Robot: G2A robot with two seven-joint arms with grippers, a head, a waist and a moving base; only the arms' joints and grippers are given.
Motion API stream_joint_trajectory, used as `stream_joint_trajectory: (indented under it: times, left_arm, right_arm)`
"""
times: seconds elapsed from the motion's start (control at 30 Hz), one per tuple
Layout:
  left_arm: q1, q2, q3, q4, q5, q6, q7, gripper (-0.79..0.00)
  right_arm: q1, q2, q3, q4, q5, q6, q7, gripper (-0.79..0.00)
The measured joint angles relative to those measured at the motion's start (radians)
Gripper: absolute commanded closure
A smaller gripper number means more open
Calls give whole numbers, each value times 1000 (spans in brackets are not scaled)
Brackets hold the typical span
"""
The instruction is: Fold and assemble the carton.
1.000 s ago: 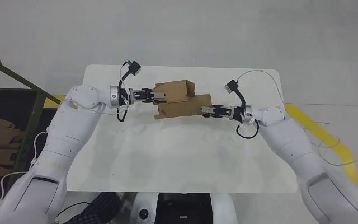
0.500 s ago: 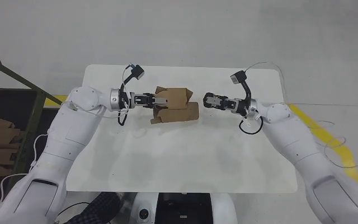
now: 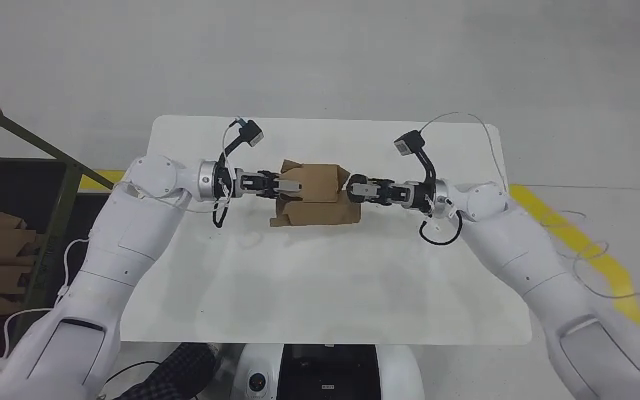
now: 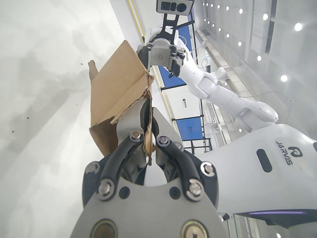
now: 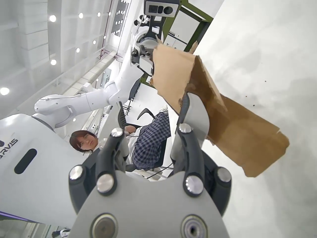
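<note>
**Carton held by the left gripper only, past mid-table**

Starting from your side: the white table [image 3: 330, 300] stretches out in front of you. Off its left edge, down on the floor side, there's a stack of flat cardboard [image 3: 12, 250]. Off its right edge there's a yellow floor line [image 3: 545, 205].

Further out, the brown carton [image 3: 318, 192] sits past the table's middle, towards the far edge and roughly centred left to right. It's only half folded: a boxy shape with loose flaps showing along its left side. You can't tell from these shots whether its bottom rests on the table or hangs just above it.

Your left gripper [image 3: 287, 186] comes in from the left, level with the carton. It's squeezed down narrow on a ragged flap edge at the carton's left end. From the left wrist you can see the cardboard pinched right between the two fingers [image 4: 128, 120].

Your right gripper [image 3: 352, 188] comes in from the right at the same depth, straight across from the left one. Its jaws stand wide and grip nothing. One finger [image 5: 194, 117] lies against the carton's right end, and the other is well apart from the cardboard.

Farthest back on the left, beyond the cardboard stack, a dark green frame [image 3: 40, 150] slants past the table's far left corner.
</note>
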Motion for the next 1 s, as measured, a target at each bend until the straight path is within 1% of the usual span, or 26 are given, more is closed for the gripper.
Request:
stream_joint_trajectory:
  times: [0.07,0.4,1.0]
  left_arm:
    - [-2,-1,0,6,-17,3,-16,0]
    - [-22,-8,16,30,-75,12,-72,0]
    - [-30,-20,46,39,-74,10,-78,0]
  right_arm:
    - [7,-4,-11,7,3,2,2,-431]
    - [23,-18,-50,18,34,2,2,-397]
    - [44,-51,-102,36,72,9,9,-379]
